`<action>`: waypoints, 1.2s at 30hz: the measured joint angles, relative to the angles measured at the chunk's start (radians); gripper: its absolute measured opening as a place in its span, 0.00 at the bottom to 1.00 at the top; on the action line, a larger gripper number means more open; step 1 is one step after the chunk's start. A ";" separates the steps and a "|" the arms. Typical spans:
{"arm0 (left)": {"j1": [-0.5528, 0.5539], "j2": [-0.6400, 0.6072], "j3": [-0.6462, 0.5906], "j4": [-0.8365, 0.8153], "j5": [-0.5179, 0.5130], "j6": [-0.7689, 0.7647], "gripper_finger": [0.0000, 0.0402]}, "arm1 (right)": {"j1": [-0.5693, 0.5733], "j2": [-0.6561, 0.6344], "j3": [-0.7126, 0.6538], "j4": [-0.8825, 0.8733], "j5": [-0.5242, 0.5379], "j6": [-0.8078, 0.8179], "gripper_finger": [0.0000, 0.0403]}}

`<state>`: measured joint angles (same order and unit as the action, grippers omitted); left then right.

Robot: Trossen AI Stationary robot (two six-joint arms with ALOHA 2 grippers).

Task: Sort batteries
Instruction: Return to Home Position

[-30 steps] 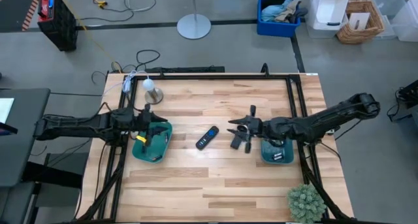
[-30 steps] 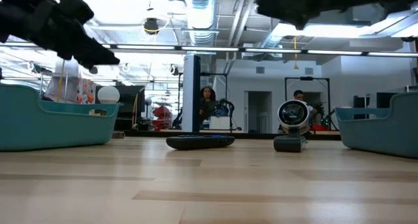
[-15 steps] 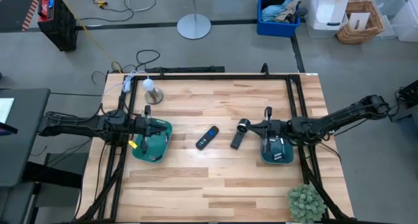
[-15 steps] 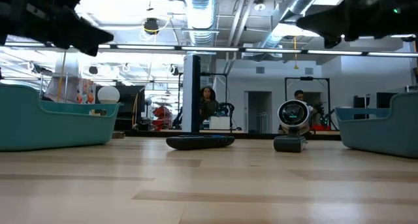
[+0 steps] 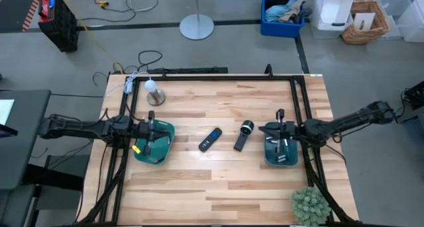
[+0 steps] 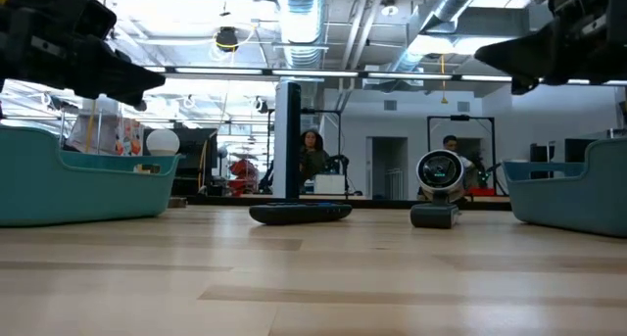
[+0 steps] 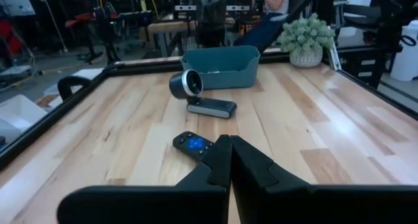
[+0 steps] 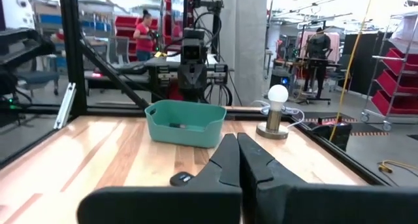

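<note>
Counter (image 5: pixel 218 181), light wood, bounded by a black frame. Left tray (image 5: pixel 165 147), teal, beside the left edge about midway along it. Right tray (image 5: pixel 267 154), teal, beside the right edge, level with the first. Between the trays, near the counter's middle: a flat black remote control (image 5: pixel 210 139), lying at a slant, and just toward the right edge from it a black webcam (image 5: pixel 242 136), on its side with its round head toward the far edge. The two are apart from each other and from both trays. Bulb lamp (image 5: pixel 154 92), a white globe on a round base, near the far-left corner. Potted plant (image 5: pixel 310 204) at the near-right corner. Left gripper (image 7: pixel 230 140): fingers pressed together with nothing between them, held above the left tray and pointing across the counter toward the remote control and webcam. Right gripper (image 8: pixel 236 138): fingers likewise closed on nothing, held above the far end of the right tray and pointing toward the left tray. Batteries (image 5: pixel 282 158): small pale shapes on the floor of the right tray at its near end, below the right gripper and nearer the near edge, not touched by it. They are too small to count. A few darker bits on the floor of the left tray cannot be made out.
</note>
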<state>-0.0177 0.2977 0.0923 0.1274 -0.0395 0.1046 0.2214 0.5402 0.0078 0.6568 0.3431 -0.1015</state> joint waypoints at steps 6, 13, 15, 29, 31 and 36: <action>0.000 -0.114 -0.039 -0.047 0.000 -0.016 0.00 | 0.002 -0.115 0.000 -0.151 0.000 0.015 0.01; 0.000 -0.272 -0.047 -0.165 0.004 -0.026 0.00 | 0.001 -0.274 0.000 -0.332 0.001 0.022 0.01; 0.000 -0.298 -0.047 -0.174 0.012 -0.024 0.00 | 0.001 -0.325 0.000 -0.378 0.001 0.018 0.01; 0.000 -0.285 -0.047 -0.186 0.034 -0.012 0.00 | -0.007 -0.540 0.000 -0.583 0.002 0.034 0.01; 0.000 -0.285 -0.047 -0.183 0.035 -0.025 0.00 | -0.009 -0.538 0.000 -0.584 0.002 0.070 0.01; 0.000 -0.285 -0.047 -0.182 0.034 -0.073 0.00 | -0.008 -0.539 0.000 -0.585 0.002 0.156 0.04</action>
<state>-0.0177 0.0129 0.0448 -0.0550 -0.0055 0.0317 0.2138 0.0016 0.0074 0.0715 0.3452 0.0545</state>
